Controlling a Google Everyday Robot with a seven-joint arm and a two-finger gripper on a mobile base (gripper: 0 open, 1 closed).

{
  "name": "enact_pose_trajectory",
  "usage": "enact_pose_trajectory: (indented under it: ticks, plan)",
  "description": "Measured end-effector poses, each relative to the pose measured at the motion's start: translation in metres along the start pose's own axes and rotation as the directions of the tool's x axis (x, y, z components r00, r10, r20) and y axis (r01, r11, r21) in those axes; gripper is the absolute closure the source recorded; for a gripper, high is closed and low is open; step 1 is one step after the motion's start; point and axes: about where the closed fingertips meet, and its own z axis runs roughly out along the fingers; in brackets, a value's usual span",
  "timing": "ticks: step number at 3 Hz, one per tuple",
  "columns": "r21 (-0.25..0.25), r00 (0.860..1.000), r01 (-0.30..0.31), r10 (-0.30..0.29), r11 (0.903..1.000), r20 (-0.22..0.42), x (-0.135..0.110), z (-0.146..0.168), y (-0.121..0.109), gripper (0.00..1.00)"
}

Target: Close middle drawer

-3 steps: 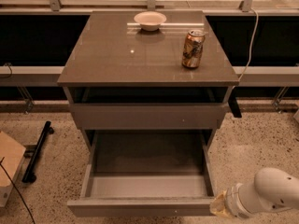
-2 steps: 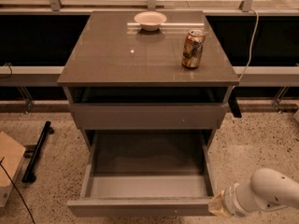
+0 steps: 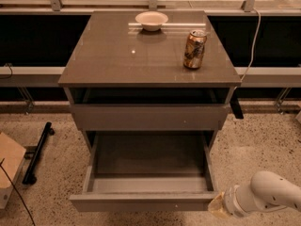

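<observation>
The grey-brown cabinet (image 3: 150,55) stands in the middle of the view. Its middle drawer (image 3: 146,202) is pulled far out, showing a plain, empty grey box. Its flat front has a tiny dot right of centre. The top drawer front (image 3: 148,117) sits above it, about flush with the cabinet. The lowest drawer is hidden under the open one. My gripper (image 3: 217,204) is at the lower right, on the end of the white arm (image 3: 265,194). It is right at the right end of the middle drawer's front.
A white bowl (image 3: 151,20) and a drink can (image 3: 194,49) stand on the cabinet top. A black bar (image 3: 37,152) and a cardboard box (image 3: 9,166) lie on the speckled floor at the left. A cable (image 3: 254,36) hangs at the right, by a black wall with rails.
My arm has edged slightly left toward the drawer's right front corner. The drawer has moved slightly in.
</observation>
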Motion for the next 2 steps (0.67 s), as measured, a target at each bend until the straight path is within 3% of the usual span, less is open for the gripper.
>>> enact_pose_trajectory:
  ticks: [1, 2]
  plan:
    - [0.036, 0.998, 0.012, -0.014, 0.9993, 0.053, -0.0177, -0.0028, -0.0211, 1.00]
    - [0.036, 0.998, 0.012, -0.014, 0.9993, 0.053, -0.0178, -0.0027, -0.0211, 1.00]
